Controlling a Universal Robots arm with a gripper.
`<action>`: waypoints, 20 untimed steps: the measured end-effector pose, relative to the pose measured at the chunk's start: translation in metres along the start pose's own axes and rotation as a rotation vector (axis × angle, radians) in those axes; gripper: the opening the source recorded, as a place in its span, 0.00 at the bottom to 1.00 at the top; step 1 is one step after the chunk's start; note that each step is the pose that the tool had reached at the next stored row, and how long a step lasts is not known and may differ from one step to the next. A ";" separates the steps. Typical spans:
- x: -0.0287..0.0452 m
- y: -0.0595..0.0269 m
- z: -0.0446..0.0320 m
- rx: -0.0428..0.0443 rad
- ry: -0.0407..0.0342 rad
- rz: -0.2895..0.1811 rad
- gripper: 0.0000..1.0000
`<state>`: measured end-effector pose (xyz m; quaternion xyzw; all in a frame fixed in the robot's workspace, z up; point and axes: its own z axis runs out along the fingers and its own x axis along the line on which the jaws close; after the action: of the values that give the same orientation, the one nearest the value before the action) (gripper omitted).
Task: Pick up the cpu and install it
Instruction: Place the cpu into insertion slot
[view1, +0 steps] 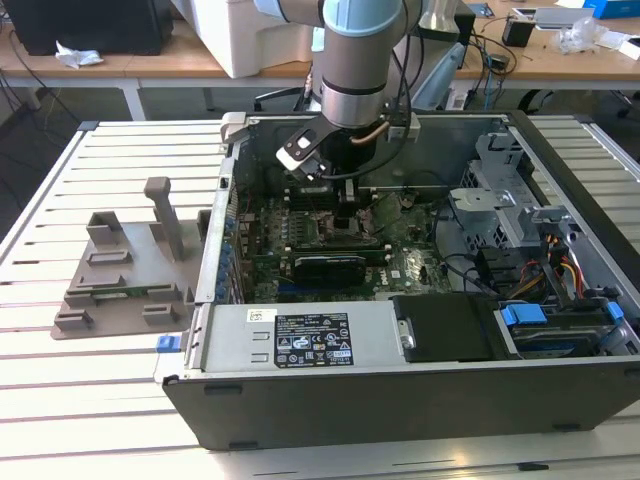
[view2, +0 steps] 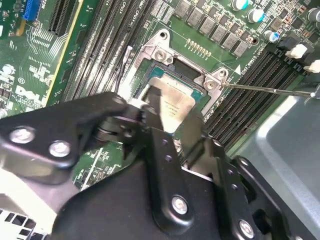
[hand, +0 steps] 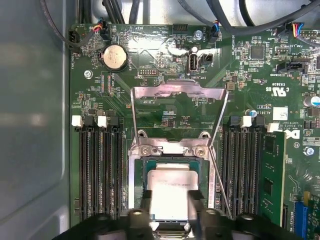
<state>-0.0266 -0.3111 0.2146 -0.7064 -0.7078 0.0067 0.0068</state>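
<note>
Slats of a white metal tabletop (view1: 100, 400) carry an open black-and-grey computer case (view1: 400, 400) in the exterior view. A grey moulded plastic holder (view1: 120, 270) lies beside the case on the exterior view's left. A silver-and-blue robot arm (view1: 352, 60) reaches straight down into the case, its black jaws low over the green motherboard (view1: 262, 235), near a black graphics card (view1: 330, 266).

In the second wrist view the cpu (view2: 172, 102), a small flat square chip with a silvery metal top and thin green edge, sits within the silver socket frame (view2: 160, 52). The jaws stand narrow, closing on two opposite sides of it.

In the first wrist view the cpu (hand: 169, 192) lies in the socket below the hinged metal load plate (hand: 177, 92), which is swung open. The black fingers (hand: 145, 201) are beside its two edges. Rows of black memory slots (hand: 97, 160) flank the socket.
</note>
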 end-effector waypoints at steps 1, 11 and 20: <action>0.0000 0.0000 0.0000 0.0000 0.0000 0.000 0.36; -0.0002 0.0001 0.0054 0.0003 -0.0003 0.000 0.11; -0.0002 0.0075 0.0035 0.0008 -0.0002 0.000 0.11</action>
<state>-0.0192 -0.3113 0.2109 -0.7064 -0.7077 0.0070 0.0070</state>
